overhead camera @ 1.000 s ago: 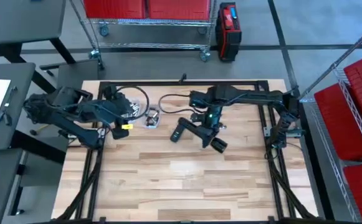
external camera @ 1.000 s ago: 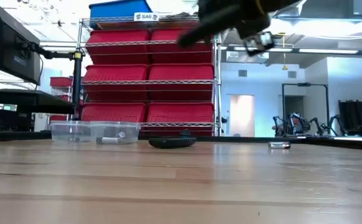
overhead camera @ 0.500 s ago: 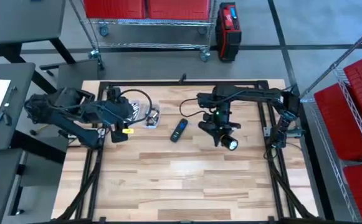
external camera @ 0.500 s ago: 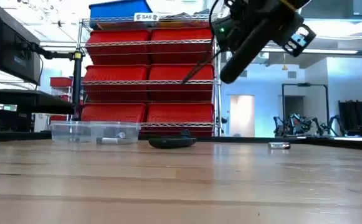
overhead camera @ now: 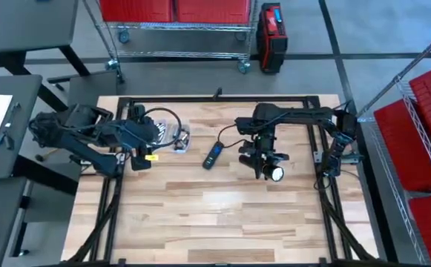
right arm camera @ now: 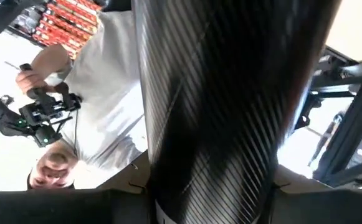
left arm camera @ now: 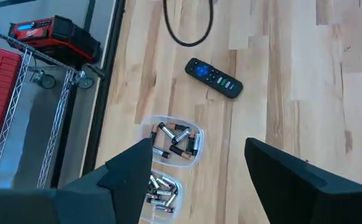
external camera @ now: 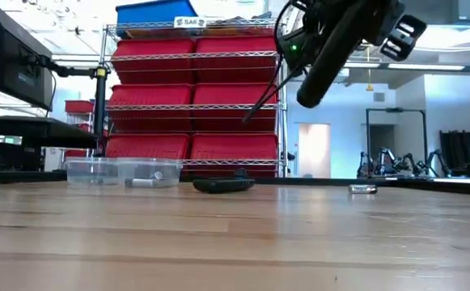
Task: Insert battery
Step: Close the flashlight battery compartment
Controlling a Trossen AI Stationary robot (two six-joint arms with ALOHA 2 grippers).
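Note:
The black remote [overhead camera: 214,154] lies flat on the wooden table, seen also in the left wrist view as the remote [left arm camera: 213,78]. Just left of it stand two clear trays [left arm camera: 176,140] with several loose batteries [left arm camera: 179,142]. My left gripper [left arm camera: 196,168] hovers open above the table's left side, its fingers pointing toward the trays. My right gripper [overhead camera: 265,157] is raised high to the right of the remote and holds a thick black tube [right arm camera: 218,106]. Its fingers stand apart around the tube.
A black cable [left arm camera: 187,28] loops on the table beyond the remote. A small silvery object [external camera: 362,189] lies on the table at the far right. A person [right arm camera: 106,112] shows in the right wrist view, beyond the table. Bare wood fills the table's near half.
My right gripper has swung away from the remote toward the table's right edge and turned over, high above the table. The remote has stayed where it lay.

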